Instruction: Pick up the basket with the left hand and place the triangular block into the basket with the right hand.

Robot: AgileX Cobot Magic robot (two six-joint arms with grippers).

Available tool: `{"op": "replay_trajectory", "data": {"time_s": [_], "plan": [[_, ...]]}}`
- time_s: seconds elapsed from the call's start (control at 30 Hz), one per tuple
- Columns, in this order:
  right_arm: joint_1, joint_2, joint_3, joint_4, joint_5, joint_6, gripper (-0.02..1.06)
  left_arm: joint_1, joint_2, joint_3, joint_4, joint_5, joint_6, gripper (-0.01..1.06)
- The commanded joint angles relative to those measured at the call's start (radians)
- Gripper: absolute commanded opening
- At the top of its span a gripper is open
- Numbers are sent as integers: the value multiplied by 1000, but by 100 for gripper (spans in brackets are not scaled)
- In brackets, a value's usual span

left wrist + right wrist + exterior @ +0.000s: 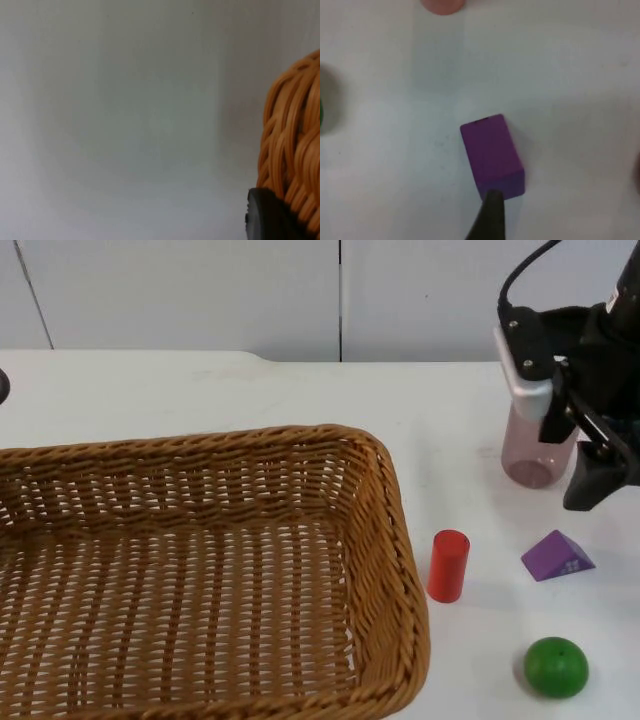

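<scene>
white table (200,390), woven basket (200,570) (wicker)

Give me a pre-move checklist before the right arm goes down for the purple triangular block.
1. Basket off the table: cannot tell.
2. Left gripper on the basket rim: cannot tell; a black fingertip sits against the wicker.
3. Right gripper over the purple triangular block: ok, above and just behind it, not touching.
4. Block free on the table: ok.
5. Neighbours apart from the block: ok; red cylinder, green ball, pink cup.
6. Basket free inside: ok.
</scene>
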Motion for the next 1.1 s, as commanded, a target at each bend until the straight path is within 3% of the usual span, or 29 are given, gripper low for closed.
{"op": "replay_trajectory", "data": {"time_s": [0.0, 0.13, 0.43, 1.07], "plan": [[5, 7, -6, 7, 24, -12, 71, 1, -14, 1, -40, 26, -2, 0], [13, 9, 20, 7, 17, -14, 69, 1, -14, 1, -40, 26, -2, 0], [26, 9, 116, -3, -120, -81, 69, 1, -14, 1, -40, 23, 3, 0], [24, 111, 116, -32, -161, -84, 69, 1, -14, 1, -40, 9, 7, 0]]}}
